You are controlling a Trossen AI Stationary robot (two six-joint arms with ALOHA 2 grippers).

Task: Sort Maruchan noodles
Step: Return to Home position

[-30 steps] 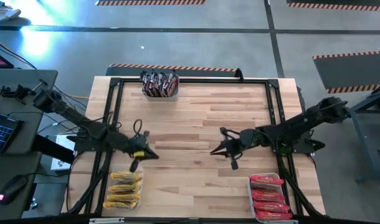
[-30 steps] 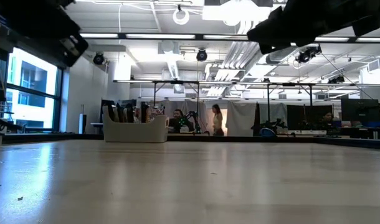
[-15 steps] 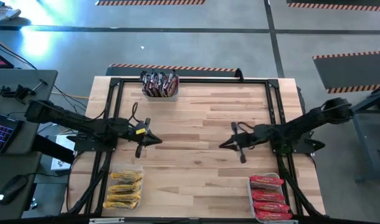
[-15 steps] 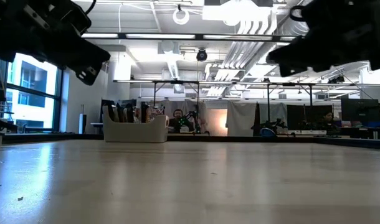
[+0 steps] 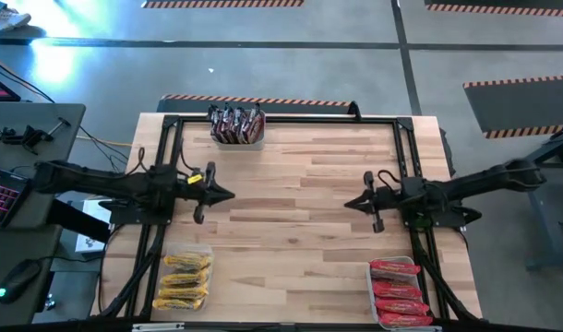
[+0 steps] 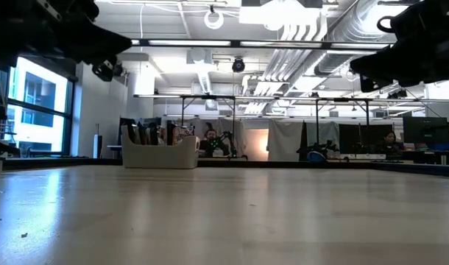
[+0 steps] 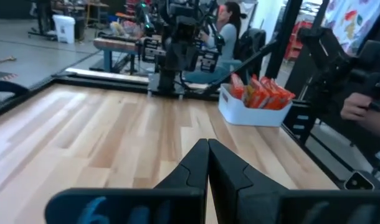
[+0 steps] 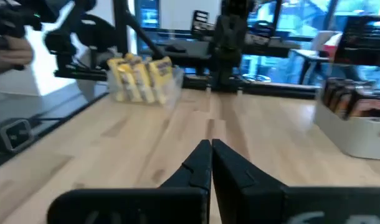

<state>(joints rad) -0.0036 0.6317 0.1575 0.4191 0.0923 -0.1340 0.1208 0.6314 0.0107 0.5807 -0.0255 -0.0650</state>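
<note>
Maruchan noodles (image 5: 397, 293) lie sorted in three bins. About four crinkly yellow packets (image 5: 185, 279) fill the clear bin (image 5: 210, 250) at near left. About four red-orange packets (image 5: 396, 280) fill the near-right white bin (image 5: 371, 288). Several dark packets (image 5: 236, 123) stand in the far white bin (image 5: 237, 143). The left gripper (image 5: 228, 195) and right gripper (image 5: 348, 204) hover over the table (image 5: 291, 240), both clenched on nothing.

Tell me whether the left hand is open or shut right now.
Shut. In the left wrist view the left hand shows its two dark fingers pressed together, with nothing between them.
</note>
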